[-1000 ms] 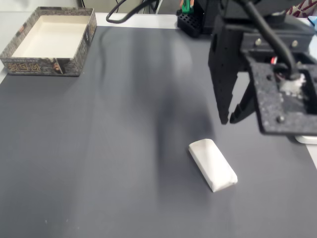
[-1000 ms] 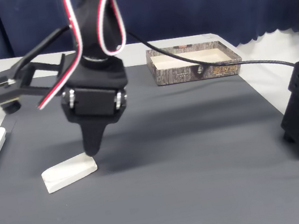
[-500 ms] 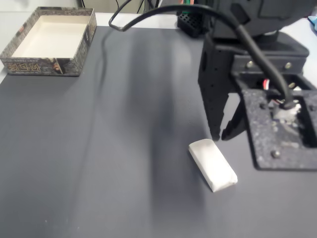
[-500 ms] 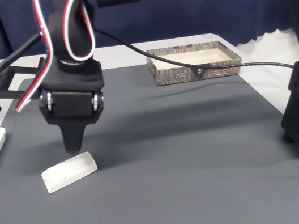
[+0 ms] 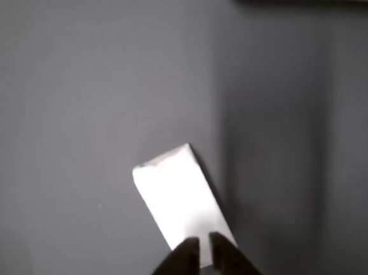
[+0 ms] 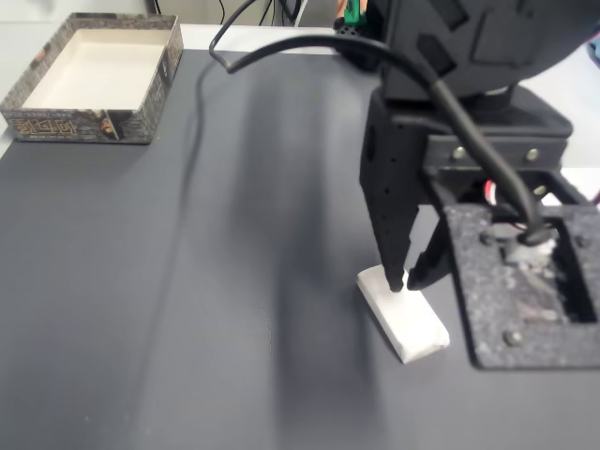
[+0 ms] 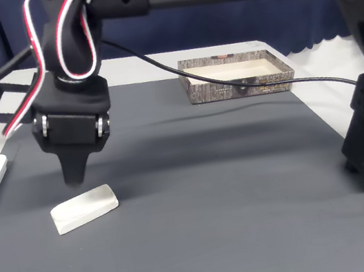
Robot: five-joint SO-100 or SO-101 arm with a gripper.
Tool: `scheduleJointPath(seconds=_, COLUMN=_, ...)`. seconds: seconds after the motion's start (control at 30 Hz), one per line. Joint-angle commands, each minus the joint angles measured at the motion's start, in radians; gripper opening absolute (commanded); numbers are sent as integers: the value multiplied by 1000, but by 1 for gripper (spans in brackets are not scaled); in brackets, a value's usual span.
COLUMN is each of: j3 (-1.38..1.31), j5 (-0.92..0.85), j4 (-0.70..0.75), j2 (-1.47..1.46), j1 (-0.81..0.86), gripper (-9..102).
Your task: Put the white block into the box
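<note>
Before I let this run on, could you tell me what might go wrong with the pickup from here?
1. The tool hangs over one end of the white block, with its fingers nearly together. Coming down like this, it may press on the top of the block or tip it, not straddle it.
2. The block lies at a slant on the smooth dark mat, so a glancing touch could slide or turn it.
3. The box sits at the far corner, so a weak end grip might drop the block on the way.

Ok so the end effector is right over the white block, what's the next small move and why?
Probably open the fingers before descending. The end effector hovers above one end of the white block with its tips nearly together, too narrow to straddle it. The block lies flat on the mat, far from the box. Then lower and close across its width.
</note>
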Motion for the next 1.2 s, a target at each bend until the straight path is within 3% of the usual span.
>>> scheduleJointPath(seconds=0.0, j3=-95, j5=26, j4=18, j2=9, j1=20, gripper=-2)
scheduleJointPath(seconds=0.23, j3=-130, j5=43, j4=21, j2=-20, j1=25, gripper=-2)
scheduleJointPath(seconds=0.8, j3=-155, j5=430, j4=86, j2=-28, j1=29, gripper=-2)
scheduleJointPath(seconds=1.17, j3=-166, j5=540, j4=86, j2=-26, j1=37, gripper=-1)
